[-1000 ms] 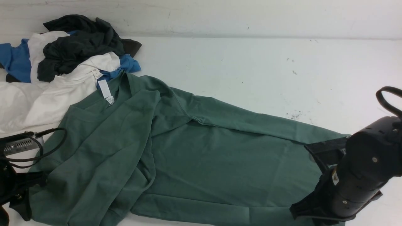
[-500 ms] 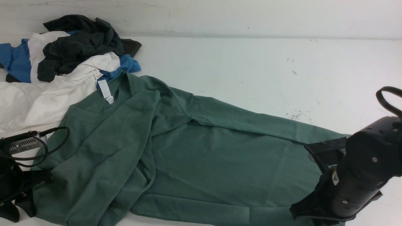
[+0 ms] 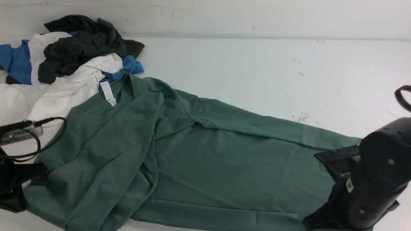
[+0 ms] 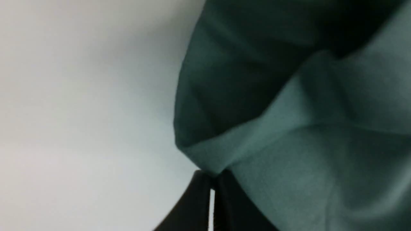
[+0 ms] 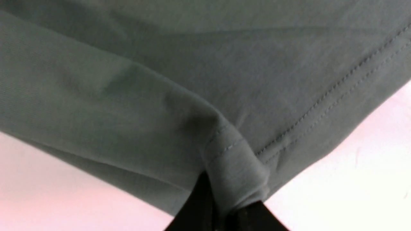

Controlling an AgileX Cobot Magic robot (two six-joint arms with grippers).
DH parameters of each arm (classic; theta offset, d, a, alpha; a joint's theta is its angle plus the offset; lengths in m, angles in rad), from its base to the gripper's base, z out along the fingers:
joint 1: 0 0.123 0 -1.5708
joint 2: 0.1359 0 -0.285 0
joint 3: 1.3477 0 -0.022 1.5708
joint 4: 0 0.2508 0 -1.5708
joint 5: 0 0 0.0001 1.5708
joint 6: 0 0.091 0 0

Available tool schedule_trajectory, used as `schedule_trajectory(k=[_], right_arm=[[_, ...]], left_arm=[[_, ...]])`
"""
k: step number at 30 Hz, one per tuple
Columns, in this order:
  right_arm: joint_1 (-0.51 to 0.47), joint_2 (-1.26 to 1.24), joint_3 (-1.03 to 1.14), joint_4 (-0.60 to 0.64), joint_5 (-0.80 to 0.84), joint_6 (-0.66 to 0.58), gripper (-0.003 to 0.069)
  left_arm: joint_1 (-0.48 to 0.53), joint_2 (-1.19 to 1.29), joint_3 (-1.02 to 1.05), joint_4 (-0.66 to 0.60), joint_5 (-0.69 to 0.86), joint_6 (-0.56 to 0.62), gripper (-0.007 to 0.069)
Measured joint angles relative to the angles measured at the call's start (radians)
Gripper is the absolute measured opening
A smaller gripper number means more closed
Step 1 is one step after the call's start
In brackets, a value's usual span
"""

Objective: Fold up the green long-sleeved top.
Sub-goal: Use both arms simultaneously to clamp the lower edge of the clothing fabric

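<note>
Left gripper (image 4: 211, 179) low on green long-sleeved top (image 3: 208, 160)

Cannot read the neck tag (image 3: 108, 93), upper left: too small. Loses the green long-sleeved top (image 3: 205, 160) past the bottom edge, the clothes pile (image 3: 64, 54) past the left. Shows the left hand (image 4: 210, 195) only blurred in its wrist view.
</note>
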Motion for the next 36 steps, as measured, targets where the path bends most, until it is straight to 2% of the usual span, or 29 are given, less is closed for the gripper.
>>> schedule_trajectory(k=[5,14,20,23,28,36], right_arm=[[0.006,-0.149,0.068,0.047,0.044,-0.008,0.0022],[0.031,-0.38,0.257,0.168,0.153,-0.003,0.0022],[0.046,-0.524,0.326,0.23,0.218,0.076,0.0022],[0.046,-0.624,0.328,0.199,0.229,0.159,0.0022],[0.046,-0.746,0.33,0.078,0.243,0.291,0.0022],[0.046,-0.778,0.332,0.064,0.251,0.316,0.0022]], left_arm=[[0.0,-0.138,0.0,-0.017,0.058,0.012,-0.0003],[0.0,-0.241,0.001,-0.062,0.17,0.049,-0.0003],[0.0,-0.296,0.002,-0.103,0.212,0.065,-0.0003],[0.0,-0.333,0.002,-0.124,0.222,0.079,-0.0003],[0.0,-0.345,0.008,-0.164,0.243,0.109,-0.0003],[0.0,-0.321,0.152,-0.201,0.263,0.116,0.0011]])
